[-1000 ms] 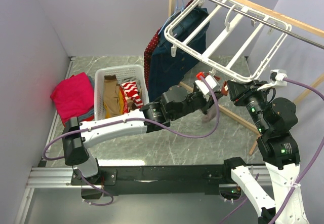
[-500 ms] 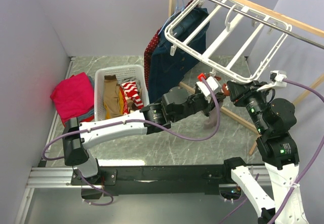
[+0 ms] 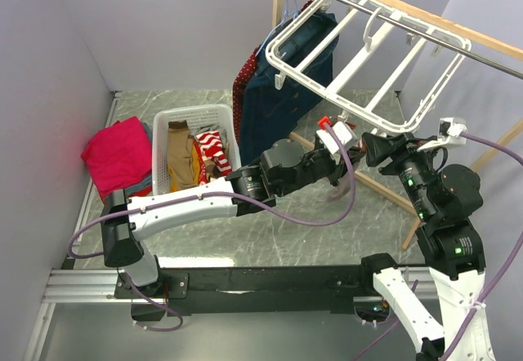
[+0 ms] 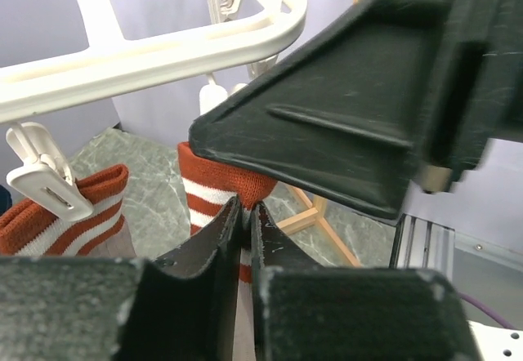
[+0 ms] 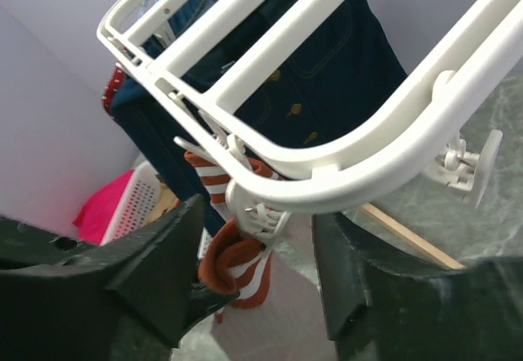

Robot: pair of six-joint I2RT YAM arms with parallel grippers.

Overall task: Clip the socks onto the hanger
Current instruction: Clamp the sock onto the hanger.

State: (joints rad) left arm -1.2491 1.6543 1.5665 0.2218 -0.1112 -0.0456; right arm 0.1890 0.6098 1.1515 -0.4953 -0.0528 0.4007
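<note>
The left gripper point(image 4: 245, 218) is pressed together on the rust-and-white striped cuff of a soft pale taupe sock point(image 4: 214, 188). It holds the cuff just beneath the rounded near right corner of the large white plastic rectangular drying hanger point(image 4: 163, 55). To the left of it in the left wrist view, a second sock with the same striped cuff point(image 4: 91, 207) hangs from a small white plastic clip point(image 4: 47, 183) dangling off the same rail.

The right gripper point(image 5: 260, 218) is spread wide, its black fingers point(image 5: 155, 263) pointing level below that corner of the hanger, with both striped cuffs and the clip showing between them. Whether it touches anything cannot be told. From the overhead camera it sits just right of the left gripper, under the near right end of the frame.

Behind the hanger, a large navy denim garment point(image 3: 286, 91) hangs from the metal rod point(image 3: 458, 30). To the left, on the grey marble-patterned surface point(image 3: 286, 230), stands a white slotted plastic basket point(image 3: 189, 118) of mixed clothes. A folded bright pink cloth point(image 3: 114, 157) lies just beyond it on the left.
</note>
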